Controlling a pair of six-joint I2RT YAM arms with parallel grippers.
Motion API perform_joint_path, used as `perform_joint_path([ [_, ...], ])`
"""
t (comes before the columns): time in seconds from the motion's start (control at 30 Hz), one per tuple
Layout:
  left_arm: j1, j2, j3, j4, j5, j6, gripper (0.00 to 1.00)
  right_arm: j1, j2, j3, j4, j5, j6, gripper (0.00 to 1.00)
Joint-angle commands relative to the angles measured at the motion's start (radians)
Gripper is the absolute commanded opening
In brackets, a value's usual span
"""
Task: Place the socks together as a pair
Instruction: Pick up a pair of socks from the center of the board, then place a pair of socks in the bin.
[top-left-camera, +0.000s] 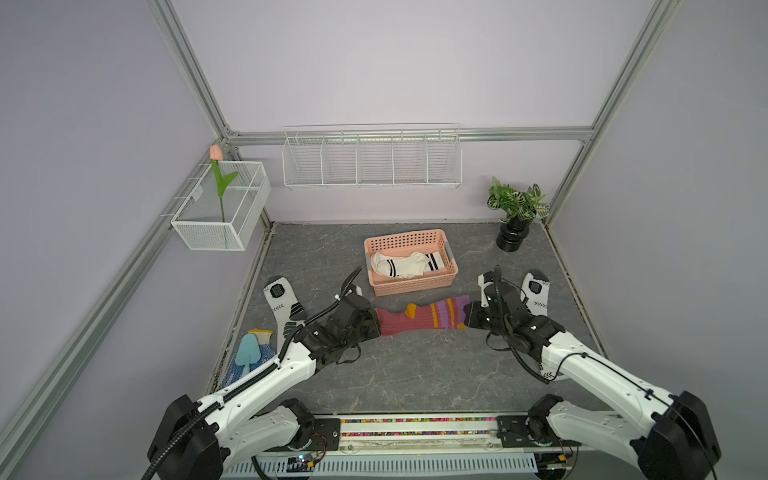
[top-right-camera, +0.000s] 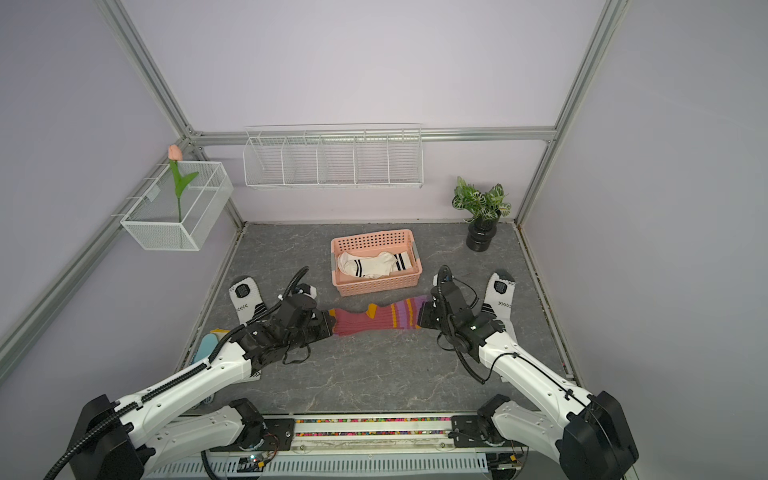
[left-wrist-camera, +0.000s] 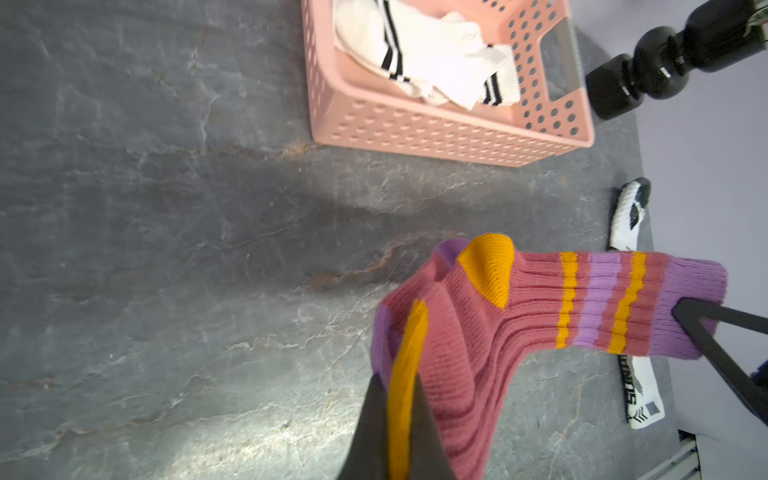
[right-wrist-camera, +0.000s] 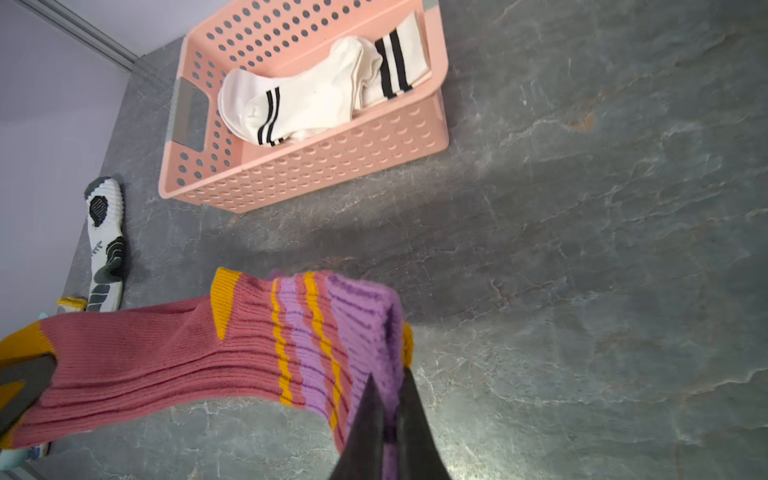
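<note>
The maroon socks with purple and orange stripes hang stretched level between my two grippers, a little above the table, in front of the pink basket. They seem to lie one on the other. My left gripper is shut on the orange toe end. On the purple cuff end my right gripper is shut. In both top views the grippers face each other. White socks with black stripes lie in the basket. One white sports sock lies at the left, another at the right, partly under my right arm.
A blue dotted glove with a light blue trowel lies at the front left, partly under my left arm. A potted plant stands at the back right. Wire baskets hang on the back and left walls.
</note>
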Motion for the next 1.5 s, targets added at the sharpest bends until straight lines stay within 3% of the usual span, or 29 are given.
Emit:
perform_joint_path([
  [0.0,0.008,0.001,0.089,-0.057,-0.035,0.070,0.00,-0.016,-0.011,0.070,-0.076,0.040,-0.072,0.07],
  [0.37,0.124,0.149,0.293,-0.048,-0.008,0.176,0.00,-0.081,0.133,0.286,-0.042,0.027,-0.146,0.07],
  [0.67,0.209,0.411,0.478,0.028,0.013,0.285,0.00,-0.142,0.354,0.426,0.062,-0.031,-0.184,0.07],
  [0.83,0.274,0.594,0.619,-0.026,0.078,0.349,0.00,-0.173,0.492,0.498,0.116,-0.065,-0.195,0.07],
  [1.47,0.291,0.890,0.833,-0.031,-0.041,0.513,0.00,-0.187,0.817,0.724,0.129,-0.055,-0.260,0.07],
])
